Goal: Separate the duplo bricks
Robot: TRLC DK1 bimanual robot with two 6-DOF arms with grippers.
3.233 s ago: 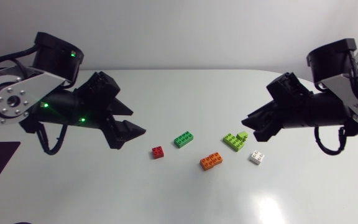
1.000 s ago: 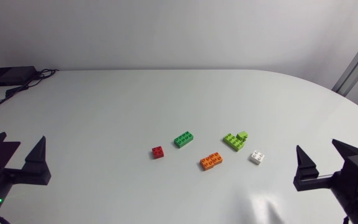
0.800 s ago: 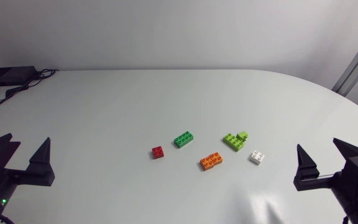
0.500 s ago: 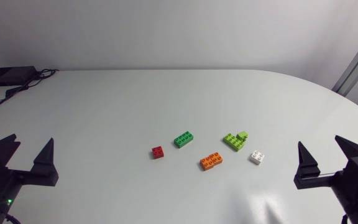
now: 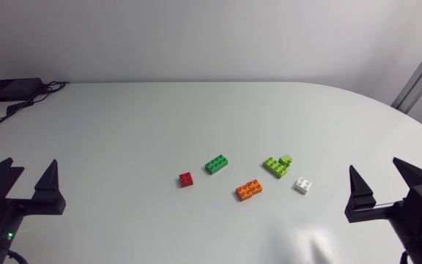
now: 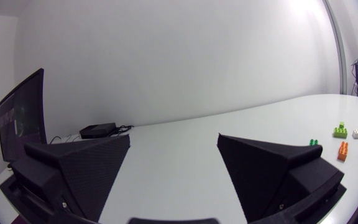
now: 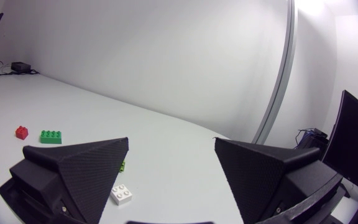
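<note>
- The tabletop (image 5: 160, 117): duplo bricks (image 5: 249, 190) cluster near its middle, toward the near edge.
- The left gripper (image 5: 29, 172) and right gripper (image 5: 376, 172): fingers apart, empty, parked at the near corners (clear of the bricks, seemingly resting).
- The lime bricks (image 5: 277, 164): two stacked, seemingly the only pair unseparated.

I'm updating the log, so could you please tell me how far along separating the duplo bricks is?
Done: the red brick, green brick, orange brick and white brick each lie alone on the table. In hand: nothing; the left gripper and right gripper are open and empty, away from the bricks. Left: the lime brick touches a small green piece, possibly joined.
</note>
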